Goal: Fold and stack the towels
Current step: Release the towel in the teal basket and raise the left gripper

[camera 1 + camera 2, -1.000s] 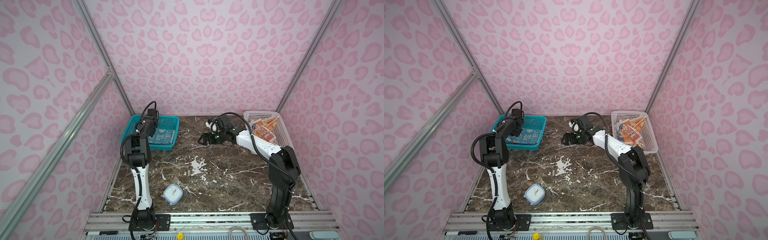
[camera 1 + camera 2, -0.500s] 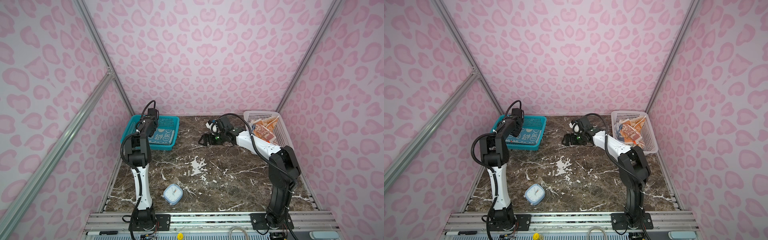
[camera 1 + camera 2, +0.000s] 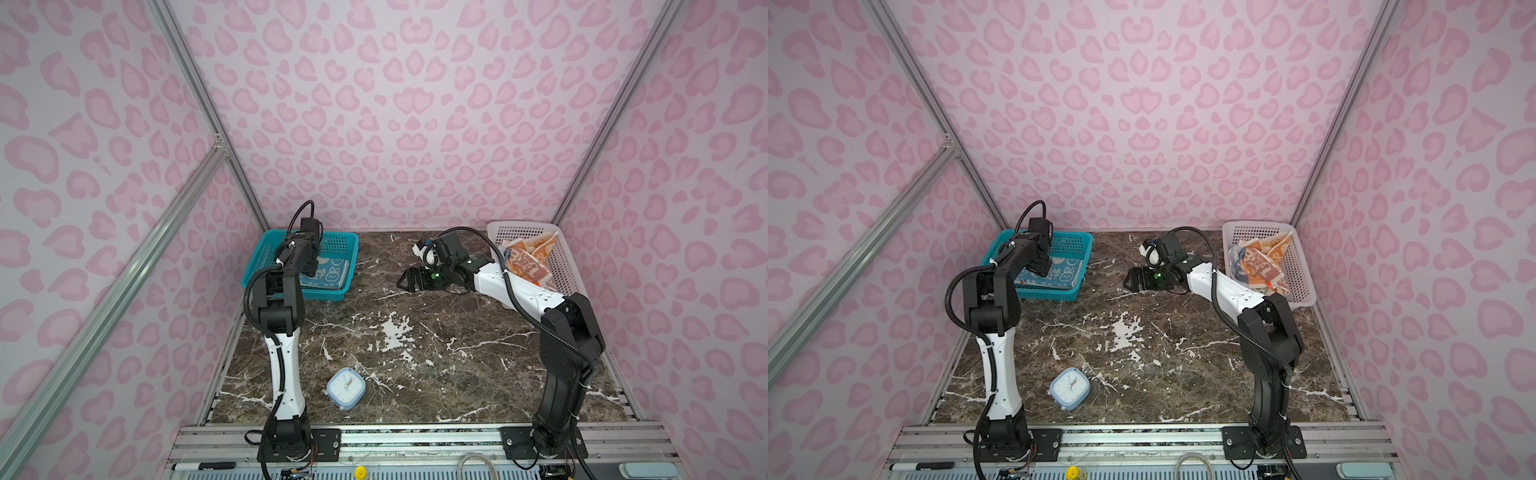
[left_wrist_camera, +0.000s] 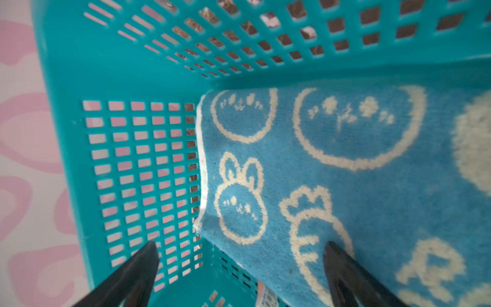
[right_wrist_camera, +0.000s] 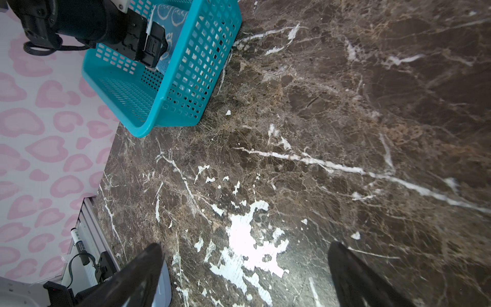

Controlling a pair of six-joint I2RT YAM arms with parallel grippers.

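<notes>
A folded blue towel with cream rabbit prints lies in the teal basket, seen in both top views. My left gripper hangs open just above the towel's corner inside the basket. One fingertip is over the cloth, and nothing is clamped. A crumpled orange-and-cream towel lies in the white basket, with a blue-grey cloth beside it. My right gripper is open over bare marble, holding nothing.
The teal basket stands at the back left and the white basket at the back right. A small light-blue alarm clock sits near the front edge. A marker pen lies on the front rail.
My left gripper has gone from shut to open above the blue towel, which now lies free in the teal basket. The right arm has hardly moved.
</notes>
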